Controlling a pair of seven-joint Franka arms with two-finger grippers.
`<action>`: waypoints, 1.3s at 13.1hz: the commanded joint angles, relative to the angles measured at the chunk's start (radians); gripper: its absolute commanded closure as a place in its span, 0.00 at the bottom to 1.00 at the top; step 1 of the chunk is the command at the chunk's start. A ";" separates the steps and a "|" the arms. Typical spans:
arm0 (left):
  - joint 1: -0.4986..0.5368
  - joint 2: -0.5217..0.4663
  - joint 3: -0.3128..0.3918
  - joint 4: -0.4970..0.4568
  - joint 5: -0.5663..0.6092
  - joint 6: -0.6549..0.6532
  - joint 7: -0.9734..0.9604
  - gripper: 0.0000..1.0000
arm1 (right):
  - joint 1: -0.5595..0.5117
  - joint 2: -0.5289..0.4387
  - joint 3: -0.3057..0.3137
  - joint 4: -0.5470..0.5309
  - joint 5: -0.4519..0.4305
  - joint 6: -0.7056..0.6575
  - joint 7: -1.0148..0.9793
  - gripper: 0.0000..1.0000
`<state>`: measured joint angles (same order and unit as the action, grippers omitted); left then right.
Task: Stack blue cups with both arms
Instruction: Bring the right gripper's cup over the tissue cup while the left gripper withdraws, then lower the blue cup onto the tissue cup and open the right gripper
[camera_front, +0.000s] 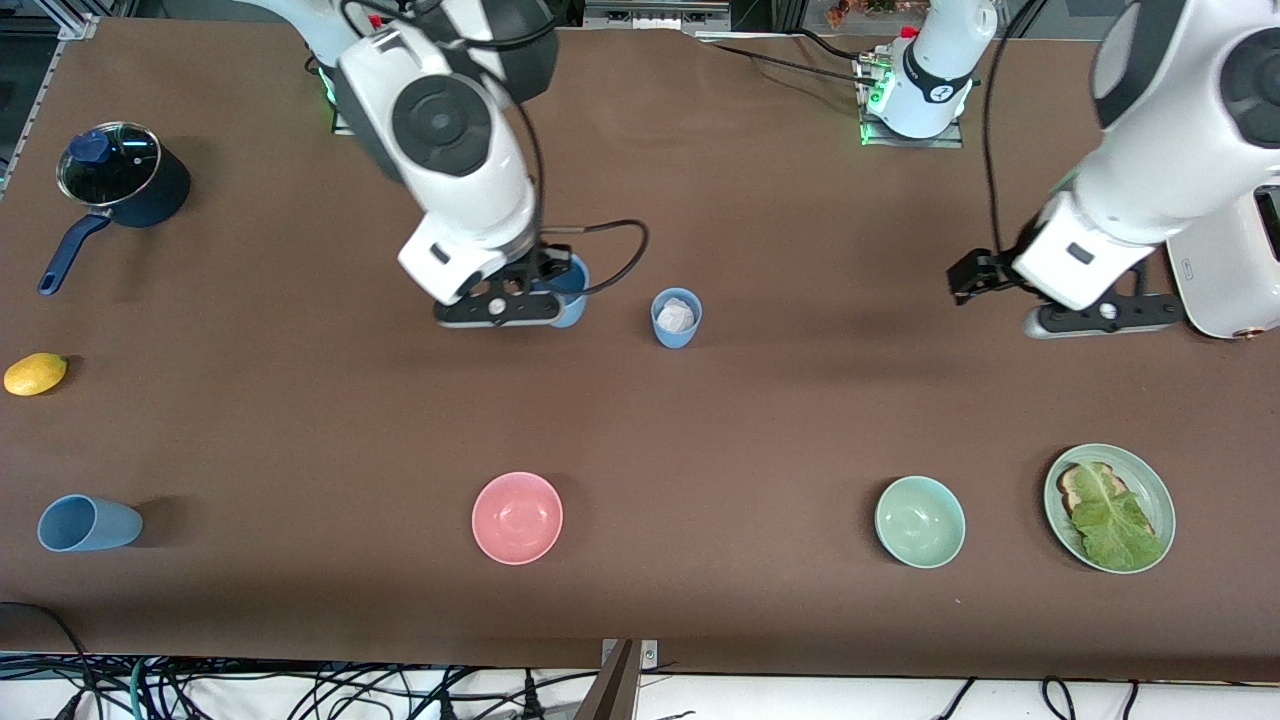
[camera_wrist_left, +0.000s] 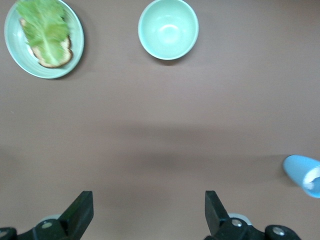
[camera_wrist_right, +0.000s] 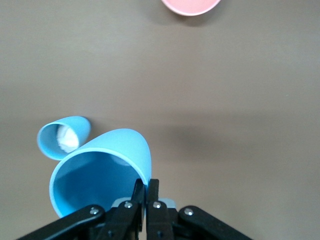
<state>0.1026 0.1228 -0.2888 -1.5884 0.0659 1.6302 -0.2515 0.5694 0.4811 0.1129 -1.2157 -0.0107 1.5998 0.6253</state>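
We see the right gripper (camera_wrist_right: 146, 192) pinching the rim of one blue cup (camera_front: 570, 290) above the table (camera_front: 760, 420), beside a second cup (camera_front: 676, 317) standing upright with white material inside. A third cup (camera_front: 88, 523) lies on its side far from the right arm's end. The left gripper (camera_wrist_left: 149, 212), jaws wide and empty, moves over bare table.

Two glossy white arms are showing rounded shells and round black joint caps. On the right arm (camera_front: 455, 170) a black cable is looping out from the wrist, and small silver screws are glinting on its black gripper (camera_wrist_right: 146, 192). The left arm (camera_front: 1150, 190) is carrying a black cable too; its gripper (camera_wrist_left: 149, 215) is showing black fingers (camera_wrist_left: 80, 212) with pale round fittings. Green lights are glowing at both bases.
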 joint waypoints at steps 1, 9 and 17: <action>0.002 -0.026 0.062 0.002 -0.031 -0.023 0.142 0.02 | 0.044 0.019 -0.010 0.016 0.002 0.064 0.060 1.00; -0.027 -0.028 0.218 0.018 -0.032 -0.026 0.363 0.02 | 0.184 0.096 -0.012 0.007 0.003 0.212 0.298 1.00; -0.026 -0.025 0.241 0.096 -0.034 -0.081 0.428 0.02 | 0.204 0.106 -0.012 -0.077 -0.009 0.305 0.330 1.00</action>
<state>0.0904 0.0986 -0.0659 -1.5480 0.0653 1.6037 0.1519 0.7688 0.5969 0.1057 -1.2728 -0.0111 1.8773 0.9389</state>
